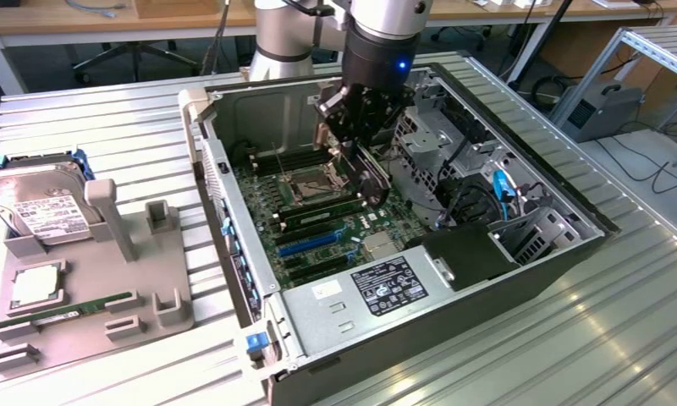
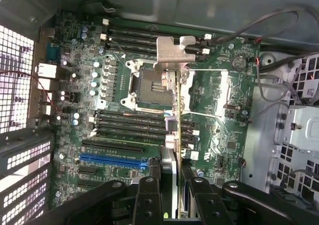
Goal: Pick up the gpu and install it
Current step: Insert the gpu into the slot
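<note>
the gpu (image 2: pixel 175 53) shows a thin board edge and a bare, silvery metal end bracket with a dull sheen. the fingers (image 2: pixel 148 195) look smooth and matt black, plastic or coated metal. the motherboard (image 2: pixel 219 120) is glossy green laminate, and its long slot (image 2: pixel 112 160) is shiny blue plastic. the case (image 1: pixel 260 106) is grey sheet metal, faintly reflective. the surface (image 1: pixel 112 118) is ribbed, brushed aluminium. the tray (image 1: pixel 90 292) is matt grey plastic. the hard drive (image 1: pixel 34 207) is bright metal with a white paper label.
</note>
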Controlling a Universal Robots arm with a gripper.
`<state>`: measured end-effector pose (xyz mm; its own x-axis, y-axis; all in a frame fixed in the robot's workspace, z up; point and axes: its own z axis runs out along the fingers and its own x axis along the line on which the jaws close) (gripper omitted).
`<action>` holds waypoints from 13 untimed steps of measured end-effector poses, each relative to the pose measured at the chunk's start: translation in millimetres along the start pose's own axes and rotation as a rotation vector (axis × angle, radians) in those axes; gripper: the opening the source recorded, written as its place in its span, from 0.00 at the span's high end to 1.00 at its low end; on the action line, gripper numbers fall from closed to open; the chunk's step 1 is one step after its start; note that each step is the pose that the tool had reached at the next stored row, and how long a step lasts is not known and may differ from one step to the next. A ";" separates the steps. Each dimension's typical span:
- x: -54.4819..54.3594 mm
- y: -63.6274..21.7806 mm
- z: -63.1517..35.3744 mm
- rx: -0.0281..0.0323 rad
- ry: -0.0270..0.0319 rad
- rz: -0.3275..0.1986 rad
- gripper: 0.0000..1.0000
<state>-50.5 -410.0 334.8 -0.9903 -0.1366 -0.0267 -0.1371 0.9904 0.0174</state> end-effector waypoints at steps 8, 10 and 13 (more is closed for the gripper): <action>0.0 0.0 0.0 -0.0010 0.0007 -0.041 0.73; 0.0 0.0 0.0 -0.0014 0.0009 -0.051 0.73; 0.0 0.0 0.0 -0.0019 0.0013 -0.072 0.73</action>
<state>-50.5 -410.0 334.7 -0.9779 -0.2072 -0.0267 -0.2077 0.9780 0.0173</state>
